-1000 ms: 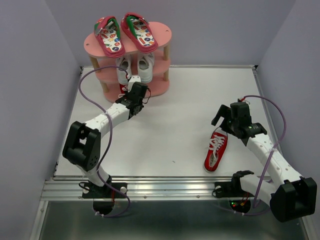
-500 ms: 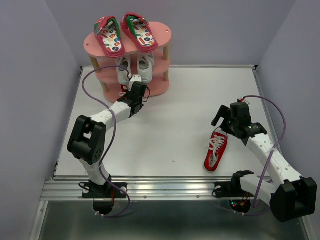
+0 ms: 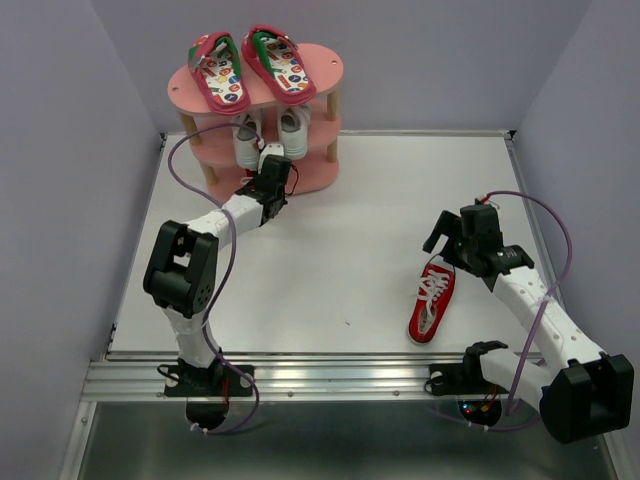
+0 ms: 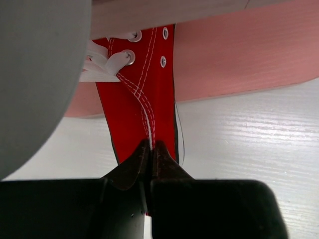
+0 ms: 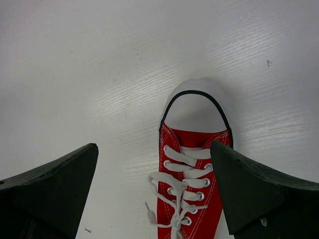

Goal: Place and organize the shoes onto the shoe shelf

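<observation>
The pink shoe shelf (image 3: 327,64) stands at the back left. Two red flip-flops (image 3: 221,74) lie on its top board and a pair of white sneakers (image 3: 291,132) on the middle board. My left gripper (image 3: 270,178) is shut on the heel of a red canvas sneaker (image 4: 144,99), whose front lies on the bottom board (image 4: 239,55); from above the shoe is mostly hidden by the gripper. The second red sneaker (image 3: 431,301) lies on the table at the right. My right gripper (image 3: 441,244) is open just above its toe end, its fingers either side of the shoe (image 5: 192,189).
The white table (image 3: 350,250) is walled by grey panels at the left, back and right. A metal rail (image 3: 330,378) runs along the near edge. Purple cables loop over both arms. The middle board's edge is just above the held sneaker.
My left arm has stretched toward the shelf, pushing the red sneaker further under the middle board onto the bottom one. The right arm and its sneaker have not moved.
</observation>
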Controlling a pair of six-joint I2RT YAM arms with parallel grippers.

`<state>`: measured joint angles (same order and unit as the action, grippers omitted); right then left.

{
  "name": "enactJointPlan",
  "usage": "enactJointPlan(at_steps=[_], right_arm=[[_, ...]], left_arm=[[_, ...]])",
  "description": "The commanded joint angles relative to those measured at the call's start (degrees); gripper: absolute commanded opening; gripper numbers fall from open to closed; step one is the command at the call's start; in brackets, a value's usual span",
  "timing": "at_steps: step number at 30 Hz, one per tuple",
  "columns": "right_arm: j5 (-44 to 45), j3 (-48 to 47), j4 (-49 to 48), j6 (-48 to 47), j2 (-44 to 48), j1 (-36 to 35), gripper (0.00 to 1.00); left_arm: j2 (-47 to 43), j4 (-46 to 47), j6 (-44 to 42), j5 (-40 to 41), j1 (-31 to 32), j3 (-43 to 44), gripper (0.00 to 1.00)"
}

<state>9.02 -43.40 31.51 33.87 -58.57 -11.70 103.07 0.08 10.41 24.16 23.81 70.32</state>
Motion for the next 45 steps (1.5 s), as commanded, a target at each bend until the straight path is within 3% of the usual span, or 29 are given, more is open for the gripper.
enactJointPlan(at_steps=[1, 7, 8, 12, 15, 19, 31, 33, 36, 38, 45], right_arm=[[0.9, -2.2, 0.3, -0.3, 0.8, 0.1, 1.0], [1.0, -2.6, 0.6, -0.2, 0.8, 0.1, 1.0], [1.0, -2.6, 0.6, -0.3, 0.8, 0.1, 1.0], [0.8, -2.5, 0.5, -0.1, 0.8, 0.1, 1.0], [0.7, -2.5, 0.5, -0.1, 0.8, 0.1, 1.0], [0.7, -2.5, 0.6, -0.1, 1.1, 0.1, 1.0], [-1.5, -2.2, 0.9, -1.2, 1.5, 0.1, 1.0], [-2.6, -1.5, 1.5, -1.3, 2.7, 0.1, 1.0], [-4.4, 0.1, 3.7, -1.6, 4.4, 0.1, 1.0], [-2.0, -1.1, 5.1, 1.2, 5.0, -3.3, 1.0], [-1.4, 1.0, 15.6, 12.0, 4.8, -4.5, 1.0]], left_arm=[[-0.5, 4.6, -2.2, 1.0, -0.9, 4.7, 0.0], [1.7, 2.7, -1.9, 1.2, -1.2, 6.6, 0.0], [2.1, 2.0, -1.6, 1.2, -1.3, 7.2, 0.04], [2.0, 1.0, -1.0, 0.4, -1.3, 7.1, 0.35], [1.4, 0.9, -0.9, 0.5, -1.4, 6.8, 0.36], [1.2, -1.4, -1.7, 1.4, -1.3, 7.7, 0.48], [-7.3, -6.7, -1.7, -1.8, -1.3, 3.9, 0.5], [-8.8, -7.5, -1.6, -2.8, -1.2, 3.2, 0.55], [-11.0, -9.2, -1.0, -4.9, -1.2, 2.4, 0.56], [-12.4, -10.4, -0.7, -5.4, -1.2, 1.7, 0.6], [-16.1, -12.8, -0.3, -8.9, -1.2, 0.4, 0.6]])
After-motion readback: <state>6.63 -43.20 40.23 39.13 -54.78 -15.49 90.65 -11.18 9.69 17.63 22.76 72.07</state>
